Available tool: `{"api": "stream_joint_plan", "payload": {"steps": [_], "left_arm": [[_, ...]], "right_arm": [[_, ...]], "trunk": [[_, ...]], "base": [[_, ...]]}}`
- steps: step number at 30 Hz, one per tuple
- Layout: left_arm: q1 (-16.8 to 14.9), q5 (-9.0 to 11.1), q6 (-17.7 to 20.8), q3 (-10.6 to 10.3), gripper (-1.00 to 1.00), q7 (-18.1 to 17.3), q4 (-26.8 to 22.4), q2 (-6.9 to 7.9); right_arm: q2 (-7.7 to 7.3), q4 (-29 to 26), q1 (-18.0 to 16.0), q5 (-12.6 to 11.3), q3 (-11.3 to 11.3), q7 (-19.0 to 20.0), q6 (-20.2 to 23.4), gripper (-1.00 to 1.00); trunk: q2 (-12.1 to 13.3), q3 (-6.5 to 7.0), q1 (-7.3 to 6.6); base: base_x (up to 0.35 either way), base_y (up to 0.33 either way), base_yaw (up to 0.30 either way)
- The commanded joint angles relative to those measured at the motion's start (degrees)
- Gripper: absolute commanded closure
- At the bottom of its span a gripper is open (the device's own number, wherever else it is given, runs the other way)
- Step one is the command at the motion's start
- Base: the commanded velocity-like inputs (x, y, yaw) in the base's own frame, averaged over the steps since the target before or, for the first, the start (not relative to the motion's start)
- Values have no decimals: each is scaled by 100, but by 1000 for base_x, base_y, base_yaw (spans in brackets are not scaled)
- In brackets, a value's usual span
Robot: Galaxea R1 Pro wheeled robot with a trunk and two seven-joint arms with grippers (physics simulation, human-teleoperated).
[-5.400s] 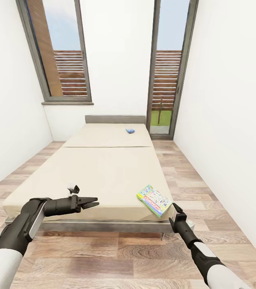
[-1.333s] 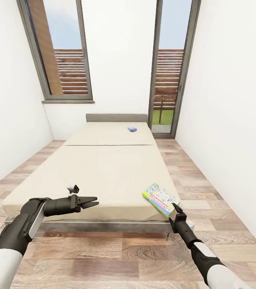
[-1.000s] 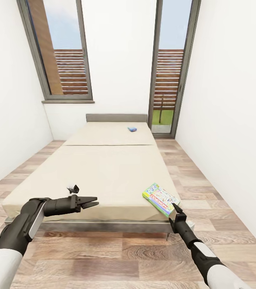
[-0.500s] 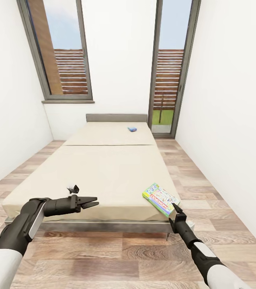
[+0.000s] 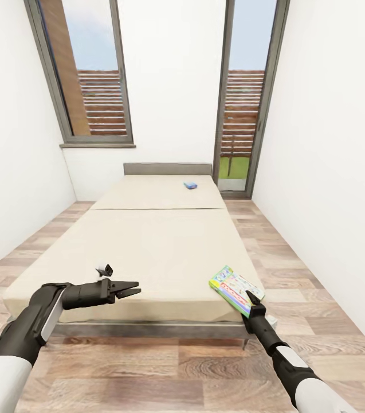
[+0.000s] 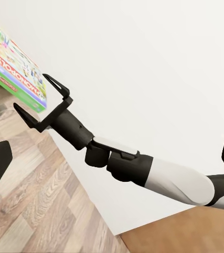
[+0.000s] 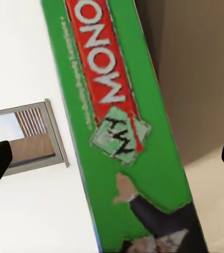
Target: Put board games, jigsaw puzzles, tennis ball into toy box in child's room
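Now my right claw stands round the end of the near board game, jaws apart.

Right gripper [image 5: 251, 299] is open with the board game's near end between its fingers; the board game [image 5: 236, 289] lies on the near right corner of the bed [image 5: 148, 241], long axis slanting away to the left. Left gripper [image 5: 129, 290] looks open and empty, and is farther off. I count one game here, and one small blue thing [image 5: 191, 185] near the headboard, too small to name.
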Motion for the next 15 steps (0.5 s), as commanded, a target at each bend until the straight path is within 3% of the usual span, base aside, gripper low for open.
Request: {"api": "stream_joint_plan", "payload": {"steps": [1, 11, 12, 15], "left_arm": [[-2, 9, 60, -2, -100, -14, 0, 1], [-1, 10, 60, -2, -100, -16, 0, 1], [-1, 10, 60, -2, -100, -16, 0, 1], [0, 10, 59, -2, -100, -15, 0, 1]], "right_arm": [[0, 3, -4, -42, -20, 6, 50, -100], [0, 3, -4, -42, -20, 8, 47, -100], [0, 3, -4, -42, -20, 7, 47, 100], [0, 3, -4, -42, -20, 7, 47, 100]], "trunk": [[-2, -5, -1], [-2, -5, -1], [-2, -5, -1], [-2, -5, -1]], "base": [[36, 30, 0], [13, 11, 0], [3, 3, 0], [2, 1, 0]]}}
